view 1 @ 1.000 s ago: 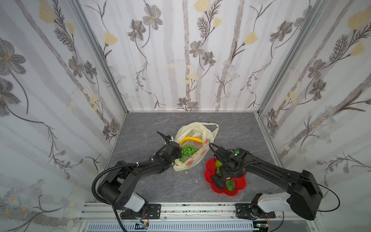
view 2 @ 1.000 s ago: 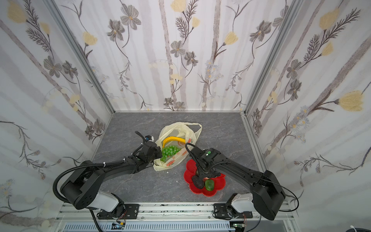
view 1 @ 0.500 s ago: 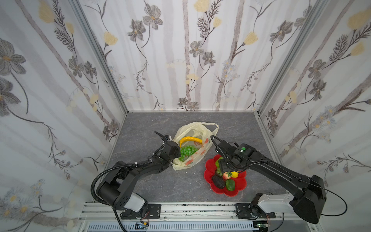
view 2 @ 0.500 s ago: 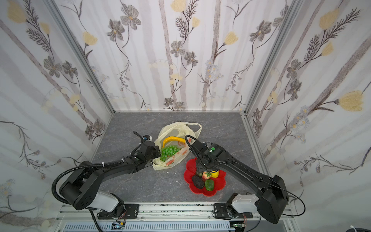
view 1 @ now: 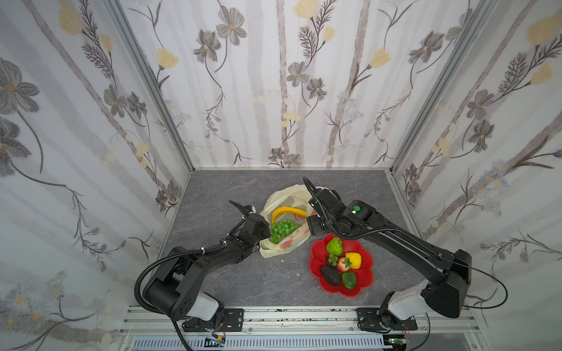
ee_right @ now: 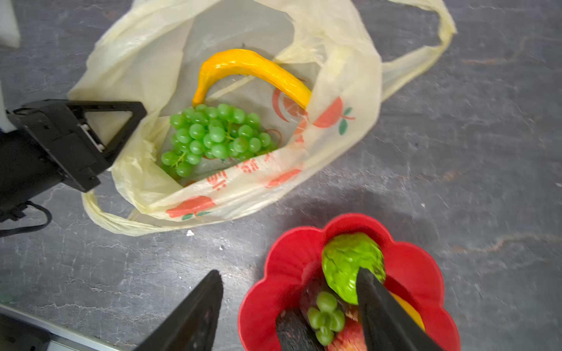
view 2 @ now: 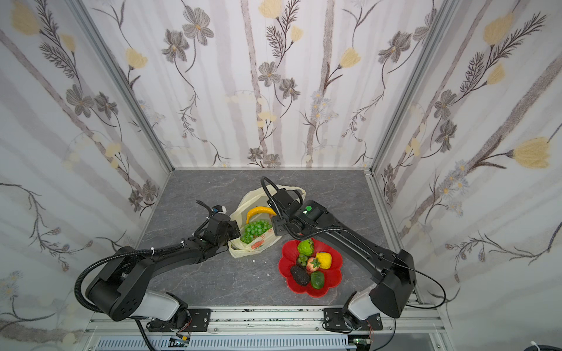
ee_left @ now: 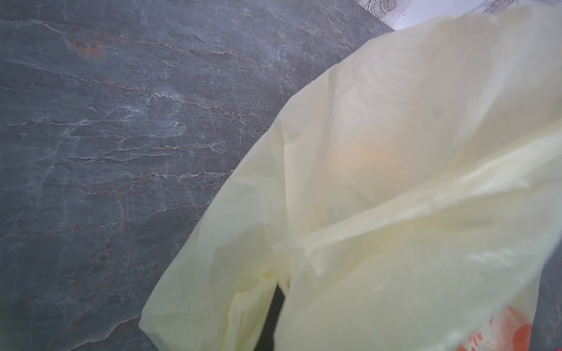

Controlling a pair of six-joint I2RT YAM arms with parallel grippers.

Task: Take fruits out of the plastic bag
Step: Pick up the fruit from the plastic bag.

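Your left arm lies low and outstretched, with the left gripper (view 1: pixel 265 234) clenched on the 8 o'clock rim of the crinkly, translucent plastic bag (view 1: pixel 282 194), which lies mid-table (view 1: pixel 213 194). Your right arm arches over. The right gripper (ee_right: pixel 289 273) is spread and empty at the bag's 4 o'clock, and the beaded green grape bunch (ee_right: pixel 216 136) and smooth banana (ee_right: pixel 252 65) sit inside the bag.

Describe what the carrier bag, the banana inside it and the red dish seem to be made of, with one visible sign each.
Plastic bag: thin translucent pale-yellow film; it crinkles and folds softly. Banana: probably moulded plastic, glossy; bright highlights, uniform colour. Red dish: likely rigid plastic, smooth with slight sheen; crisp scalloped rim.
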